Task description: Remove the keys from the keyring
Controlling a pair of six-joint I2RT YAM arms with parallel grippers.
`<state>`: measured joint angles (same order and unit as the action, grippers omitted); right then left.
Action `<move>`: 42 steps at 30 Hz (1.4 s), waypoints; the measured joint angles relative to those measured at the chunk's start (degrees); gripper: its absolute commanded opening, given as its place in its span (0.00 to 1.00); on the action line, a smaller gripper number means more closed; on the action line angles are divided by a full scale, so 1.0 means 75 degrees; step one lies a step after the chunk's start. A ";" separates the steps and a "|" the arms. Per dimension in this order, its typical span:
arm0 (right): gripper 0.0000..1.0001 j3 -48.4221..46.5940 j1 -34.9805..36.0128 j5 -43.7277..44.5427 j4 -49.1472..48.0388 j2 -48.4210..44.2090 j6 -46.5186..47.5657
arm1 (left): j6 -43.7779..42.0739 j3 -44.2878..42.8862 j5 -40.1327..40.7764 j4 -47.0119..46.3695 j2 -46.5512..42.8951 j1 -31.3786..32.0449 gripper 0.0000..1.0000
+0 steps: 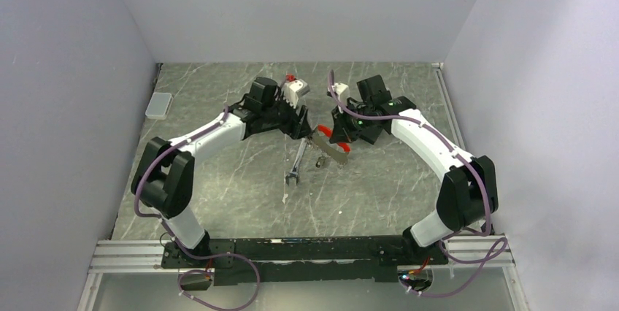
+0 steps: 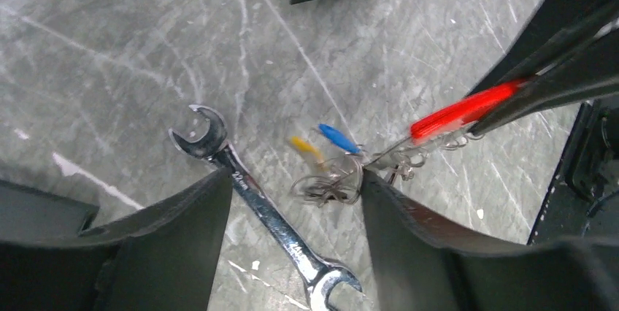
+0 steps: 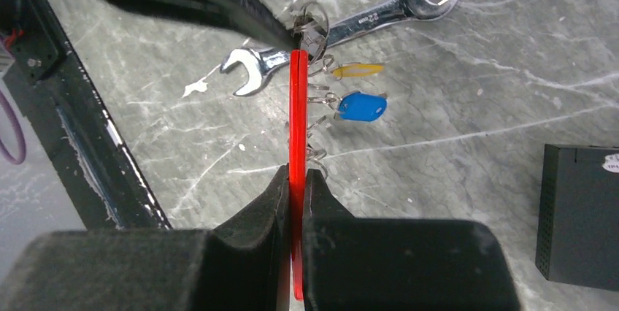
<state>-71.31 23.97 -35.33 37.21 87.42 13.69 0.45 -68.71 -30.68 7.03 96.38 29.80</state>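
- Nearest to my bases, on the grey marbled table (image 1: 219,201), the silver wrench (image 1: 297,161) lies flat.
- Just behind it, my right gripper (image 3: 295,179) is closed tight on the red flat part of the keyring (image 3: 298,106). The red strip stands straight out from between my two pads.
- Along this strip the keys (image 3: 361,106) hang on thin wire loops, one with a blue head and one with a yellow head, near the wrench.
- My left gripper (image 2: 295,179) has its jaws apart and holds nothing. The bunch of wire rings sits between my fingers (image 2: 182,238), close against the one nearer to my right gripper; I cannot tell if it touches.
- Past my left fingers, a black box (image 3: 580,212) rests on the table, well apart from the keys.
- Farthest, by the left wall, lies a small pale pad (image 1: 158,105).
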 measured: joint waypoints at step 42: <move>0.00 -0.0262 0.0017 -0.0924 0.0994 -0.0825 0.0557 | 0.0743 0.2667 -0.4246 -0.3987 -0.0592 -0.0901 0.13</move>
<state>-73.28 24.10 -42.26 44.66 81.23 17.87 6.02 -48.71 -62.52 -22.87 91.94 23.05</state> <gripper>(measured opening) 0.058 0.271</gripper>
